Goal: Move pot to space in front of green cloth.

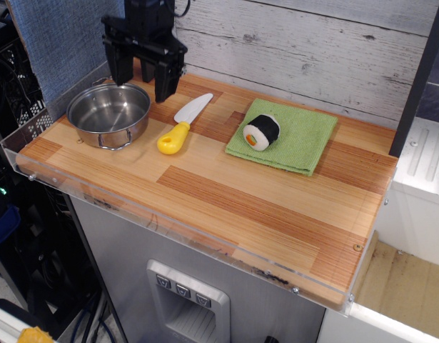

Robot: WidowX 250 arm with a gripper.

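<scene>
The shiny steel pot (108, 114) with wire loop handles sits upright at the left end of the wooden table. The light-green cloth (285, 136) lies flat at the back right, with a black-and-white sushi roll toy (261, 132) on its left part. My black gripper (142, 84) hangs open and empty just above the pot's far right rim, its two fingers spread wide. It touches nothing.
A toy knife (182, 125) with a yellow handle and white blade lies between pot and cloth. A clear plastic lip (169, 214) runs along the table's front edge. A dark post (417, 86) stands at the back right, and a plank wall (312, 43) behind.
</scene>
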